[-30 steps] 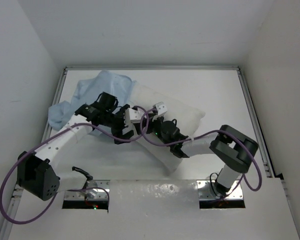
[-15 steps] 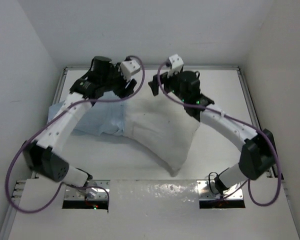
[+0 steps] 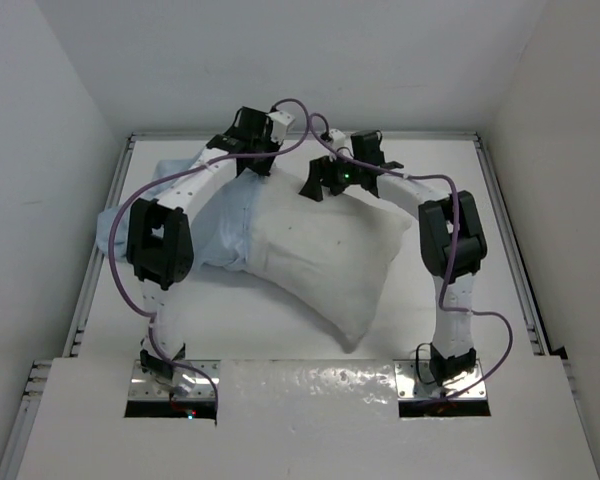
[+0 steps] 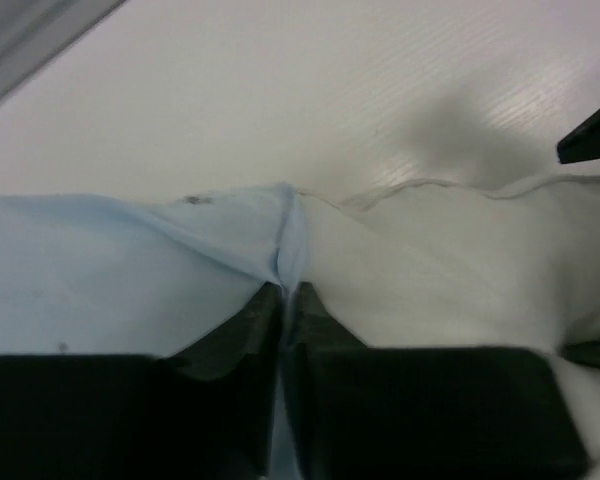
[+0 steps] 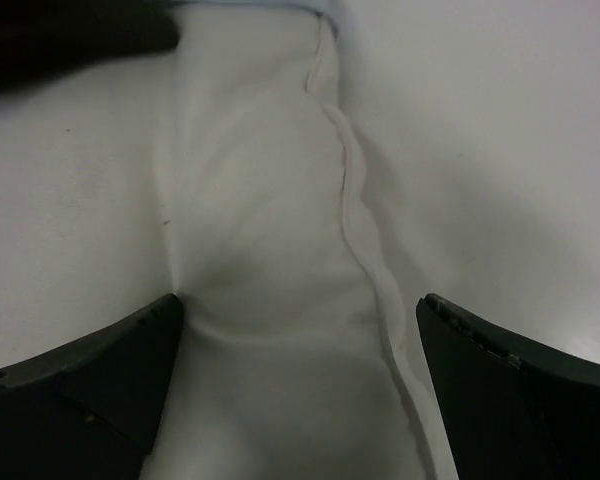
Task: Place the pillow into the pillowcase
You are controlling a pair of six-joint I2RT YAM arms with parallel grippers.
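The white pillow (image 3: pixel 330 250) lies curved across the middle of the table, its left end inside the light blue pillowcase (image 3: pixel 215 225). My left gripper (image 3: pixel 258 168) is at the far edge, shut on a fold of the pillowcase's rim (image 4: pixel 288 245) where blue cloth (image 4: pixel 110 280) meets the pillow (image 4: pixel 450 280). My right gripper (image 3: pixel 320 186) is just to its right, open, its fingers either side of the pillow's far seam (image 5: pixel 355 220) and pressing on the pillow (image 5: pixel 260 250).
The white table (image 3: pixel 440 165) has metal rails along its left (image 3: pixel 105 230) and right (image 3: pixel 505 230) sides and white walls close around it. The left arm's links (image 3: pixel 160 240) lie over the pillowcase.
Both arms swung from the middle of the pillow up to its far edge. The left gripper went from open to shut on the pillowcase rim. The pillowcase now lies flatter.
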